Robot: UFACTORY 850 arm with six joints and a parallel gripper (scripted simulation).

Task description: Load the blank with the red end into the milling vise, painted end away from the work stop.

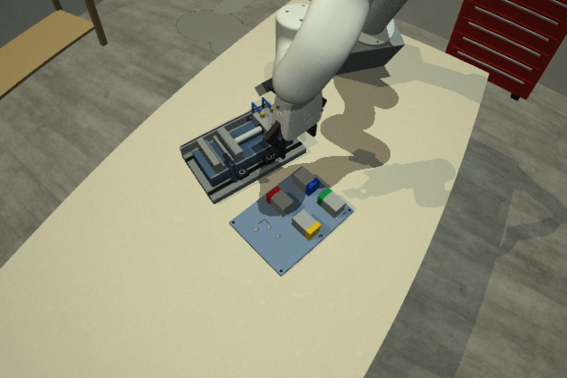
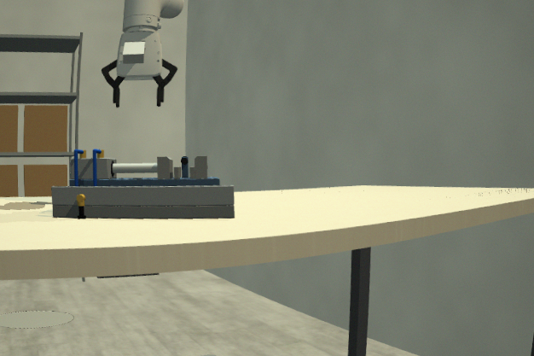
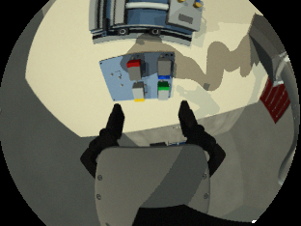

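Observation:
The blank with the red end (image 1: 282, 204) (image 3: 134, 72) lies on the blue infeed plate (image 1: 274, 254) (image 3: 117, 92), red end toward the vise. The vise stands beside the plate, with its fixed jaw (image 1: 209, 153) (image 2: 200, 166), movable jaw (image 1: 229, 141) (image 2: 164, 166) and work stop (image 1: 233, 170) (image 2: 184, 162). No blank shows between the jaws. My gripper (image 2: 137, 105) (image 3: 150, 108) is open and empty, high above the vise's height. In the top view the arm covers part of the vise's hose end.
Blanks with blue (image 1: 303, 177) (image 3: 164, 67), green (image 1: 334, 205) (image 3: 163, 95) and yellow (image 1: 303, 220) (image 3: 138, 91) ends lie near the red-ended one. Small pins stand on the plate's other half. Blue hoses (image 2: 95, 168) rise at the vise's far end. The raised plate (image 2: 142, 196) has upright walls.

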